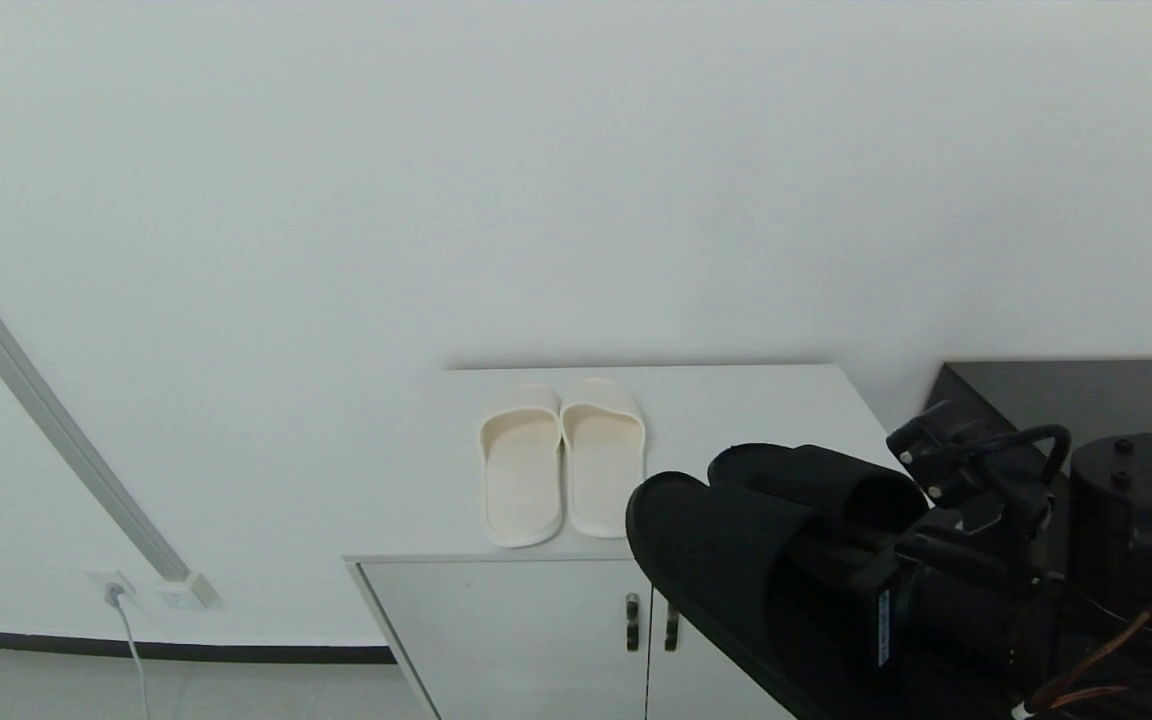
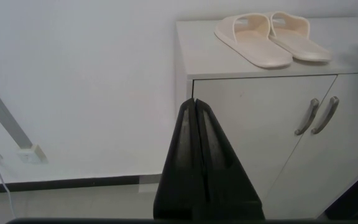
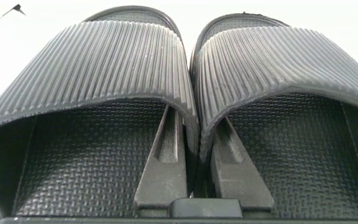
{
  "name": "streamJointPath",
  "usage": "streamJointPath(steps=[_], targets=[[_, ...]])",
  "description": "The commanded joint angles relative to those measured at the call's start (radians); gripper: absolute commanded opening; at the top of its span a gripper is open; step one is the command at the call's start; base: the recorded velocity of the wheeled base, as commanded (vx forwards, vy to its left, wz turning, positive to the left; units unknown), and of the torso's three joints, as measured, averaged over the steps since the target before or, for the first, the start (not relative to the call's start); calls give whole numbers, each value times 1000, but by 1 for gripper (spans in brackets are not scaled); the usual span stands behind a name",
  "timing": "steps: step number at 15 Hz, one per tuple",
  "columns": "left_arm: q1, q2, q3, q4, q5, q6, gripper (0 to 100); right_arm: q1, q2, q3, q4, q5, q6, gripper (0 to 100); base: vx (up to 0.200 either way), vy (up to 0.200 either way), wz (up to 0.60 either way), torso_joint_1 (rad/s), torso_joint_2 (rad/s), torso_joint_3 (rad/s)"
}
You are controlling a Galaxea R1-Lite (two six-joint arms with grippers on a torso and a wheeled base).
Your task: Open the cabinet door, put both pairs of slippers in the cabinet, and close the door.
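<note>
Cabinet [image 1: 736, 410]: white, low, standing against a white wall. Both doors are shut.
Door handles [image 1: 629, 620]: two dark upright bars, side by side at the seam where the doors meet. They look grey in the left wrist view [image 2: 306, 117].
White slippers [image 1: 561, 465]: one pair lying flat on the cabinet top, left of its middle and touching side by side. Heels are near the front edge and toes point to the wall. The left wrist view also shows them on the top [image 2: 272, 37].
Black slippers [image 1: 736, 540]: one pair held off the surface at the cabinet's front right corner, side by side. They are tilted, with the toes raised toward the white pair but apart from it. I cannot tell whether they are over the top or in front of it.
Right gripper [image 3: 194, 134]: clamped on the black slippers. One finger [image 3: 163, 168] lies inside each slipper under the ribbed strap, and the two inner walls are pinched between them.
Left gripper [image 2: 195, 109]: fingers pressed together, holding nothing. It is slightly higher than the cabinet top, facing the left door near its outer edge, and apart from it.
Wall socket [image 1: 114, 590]: low on the wall left of the cabinet, with a white cable hanging from it.
Wall strip [image 1: 46, 410]: grey, running diagonally down to a spot beside the socket.
Black surface [image 1: 1086, 390]: just right of the cabinet, against the wall.
</note>
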Motion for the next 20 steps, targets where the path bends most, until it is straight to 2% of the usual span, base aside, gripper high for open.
streamJointPath(steps=[1,5,20], targets=[[0,1,0,0,1,0,0,1,-6,7,0,0,-2,0,-200,0,0,17,7,2],[1,1,0,0,1,0,0,0,-6,22,-4,-2,-2,0,-200,0,0,-6,0,2],[1,1,0,0,1,-1,0,1,10,48,-4,-2,-3,0,0,0,0,-14,31,19]])
